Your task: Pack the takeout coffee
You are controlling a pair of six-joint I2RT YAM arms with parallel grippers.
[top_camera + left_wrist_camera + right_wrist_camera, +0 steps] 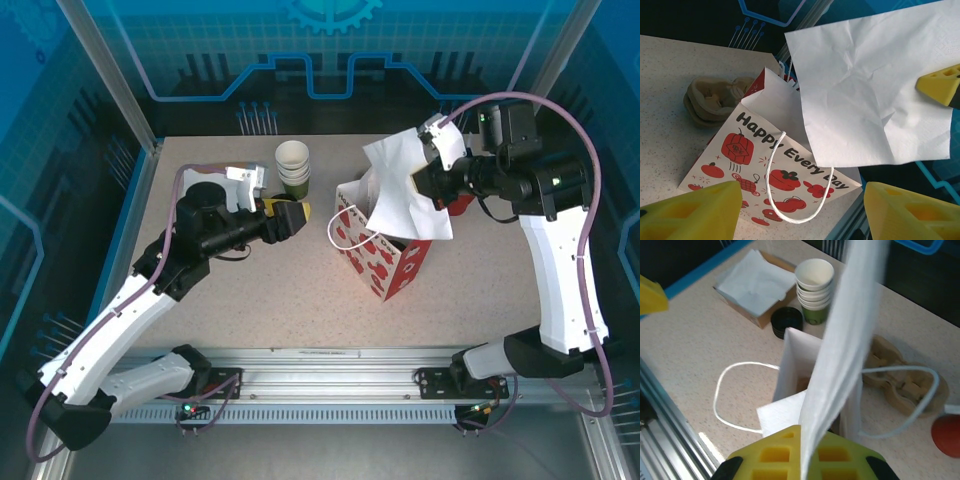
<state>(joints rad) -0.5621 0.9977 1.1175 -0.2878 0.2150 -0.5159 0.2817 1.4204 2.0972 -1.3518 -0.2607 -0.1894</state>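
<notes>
At the middle of the surface point(250, 290), a white gift bag point(385, 262) with red prints is stood upright, mouth open, one cord handle turned left. Above it, a sheet of white tissue paper point(400, 190) is held hanging, clamped in the right claw point(428, 180); its lower edge reaches the bag's mouth. Left of the bag, the left claw point(292, 215) is seen with fingers apart, nothing between them, pointed at the bag. A stack of lidless green cups point(294, 168) is noted just beyond it. The place of the takeout coffee cannot be told: the bag's inside is mostly hidden by tissue.
</notes>
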